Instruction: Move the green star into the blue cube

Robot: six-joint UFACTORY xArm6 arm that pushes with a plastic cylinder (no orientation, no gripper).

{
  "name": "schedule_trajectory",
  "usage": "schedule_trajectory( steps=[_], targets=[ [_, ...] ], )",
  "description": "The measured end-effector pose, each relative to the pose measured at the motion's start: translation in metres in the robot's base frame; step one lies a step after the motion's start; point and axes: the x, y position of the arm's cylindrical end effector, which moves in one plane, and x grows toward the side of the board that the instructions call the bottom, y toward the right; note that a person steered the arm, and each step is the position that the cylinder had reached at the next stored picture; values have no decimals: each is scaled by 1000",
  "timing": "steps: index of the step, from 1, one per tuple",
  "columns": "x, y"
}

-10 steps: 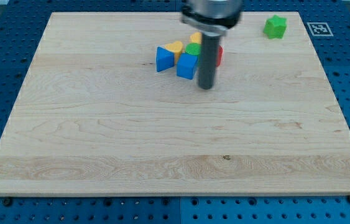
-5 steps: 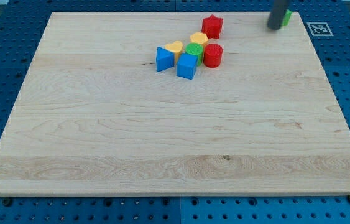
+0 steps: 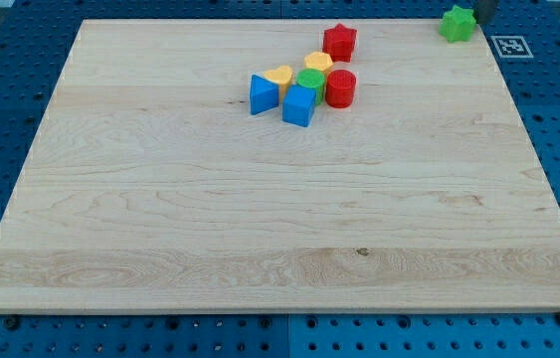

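The green star (image 3: pixel 456 23) lies at the board's (image 3: pixel 260 229) top right corner, well apart from the blue cube (image 3: pixel 299 104) and up to the view's right of it. My tip (image 3: pixel 484 17) shows only as a dark sliver at the view's top edge, just beside the star on its right; contact cannot be determined. The rod has no pincer and holds nothing.

Positions relative to the blue cube:
- Blue wedge-shaped block (image 3: pixel 264 93): just left.
- Yellow block (image 3: pixel 280 76): above left.
- Green round block (image 3: pixel 310 82): touching, directly above.
- Second yellow block (image 3: pixel 319 62): above that.
- Red cylinder (image 3: pixel 340 88): just right and above.
- Red star (image 3: pixel 339 42): farther above, right.
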Motion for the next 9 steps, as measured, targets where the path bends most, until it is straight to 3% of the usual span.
schedule_trajectory(
  steps=[1, 2, 4, 5, 7, 8, 9],
  targets=[
    [25, -60],
    [61, -73],
    [25, -93],
    [40, -117],
    [129, -71],
    [148, -66],
    [121, -58]
  ],
)
